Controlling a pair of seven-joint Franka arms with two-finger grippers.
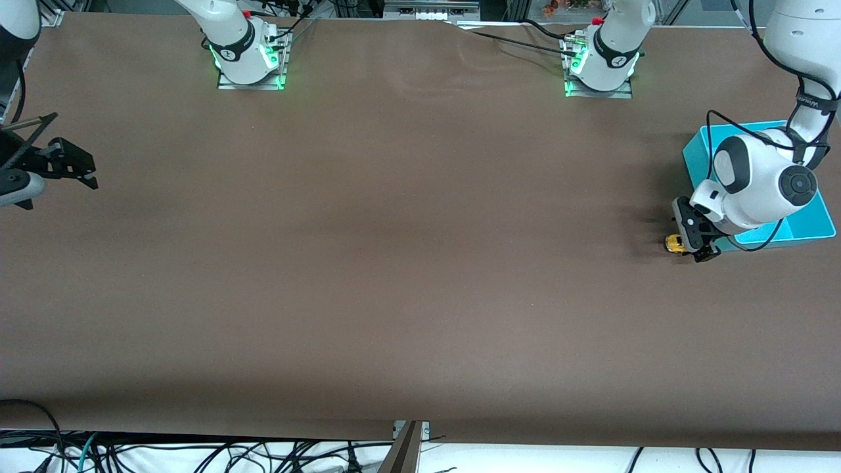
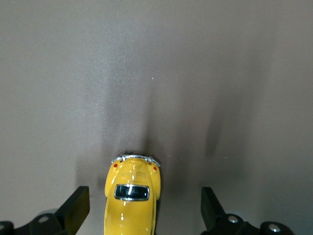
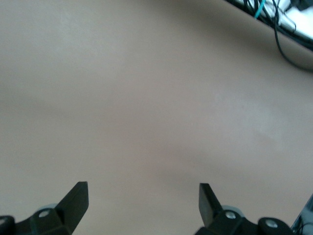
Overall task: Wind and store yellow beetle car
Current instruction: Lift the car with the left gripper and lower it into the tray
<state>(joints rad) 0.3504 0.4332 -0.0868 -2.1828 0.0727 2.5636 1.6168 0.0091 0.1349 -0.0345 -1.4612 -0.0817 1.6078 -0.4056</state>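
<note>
One small glossy yellow beetle-shaped toy car (image 1: 674,243) and one open turquoise plastic bin (image 1: 809,222) share a wide brown-covered table (image 1: 394,263), worked by two white arms. The car stands on its wheels toward the left arm's end of the table, just beside the bin's corner, on the side toward the right arm's end, and a little nearer the front camera than most of the bin. From the table's centre it sits at about three o'clock. The rest of the brown surface stretches bare toward the right arm's end and down to the edge nearest the camera.

The left gripper (image 1: 698,236) is down at the car, fingers spread wide with the car between them, gaps on both sides, gripping nothing. In its wrist view the car (image 2: 132,196) lies nearer one fingertip (image 2: 76,208).

The right gripper (image 1: 69,164) waits above the table's edge at the right arm's end, likewise wide open and empty.
</note>
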